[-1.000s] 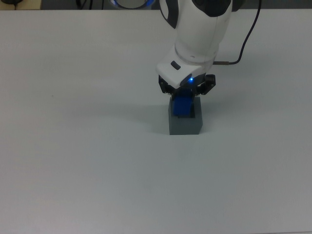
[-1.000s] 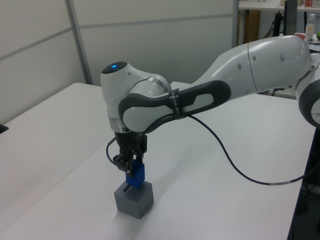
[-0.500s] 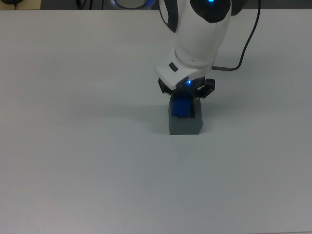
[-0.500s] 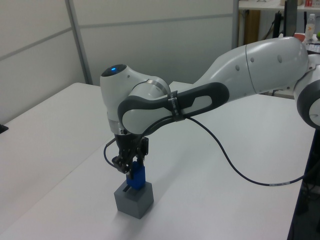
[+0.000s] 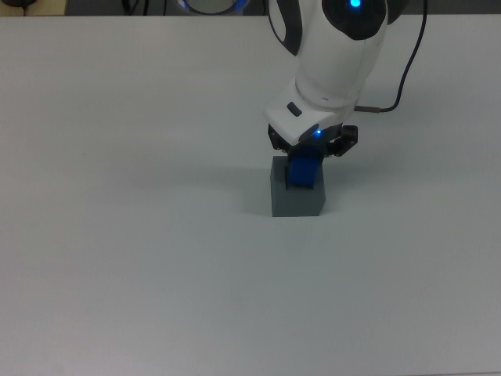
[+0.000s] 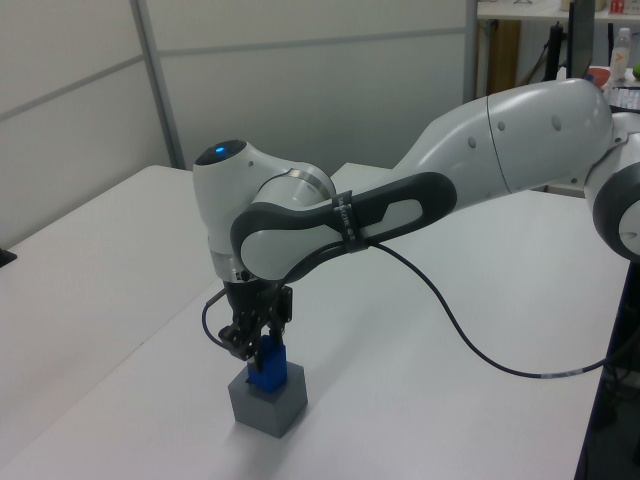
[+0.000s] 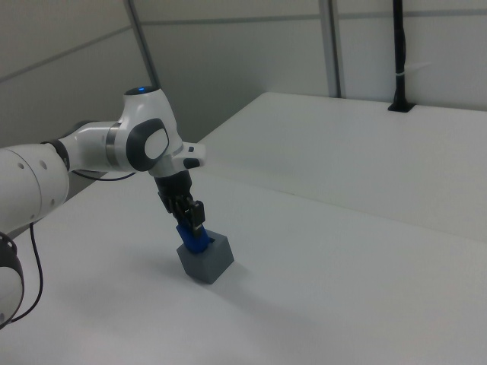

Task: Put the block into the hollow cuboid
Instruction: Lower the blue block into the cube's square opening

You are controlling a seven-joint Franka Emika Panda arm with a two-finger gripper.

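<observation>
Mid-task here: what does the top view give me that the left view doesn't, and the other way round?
Only the top view looks down along the arm, showing the block sitting toward the top view's right of the hollow cuboid, with the bare table all round it.

Only the left view shows height: the block sits on top of the hollow cuboid, with the whole arm, its looping cable and the wall panels behind.

Both show the gripper directly over the block, which is still on top of the hollow cuboid and not yet flush.
</observation>
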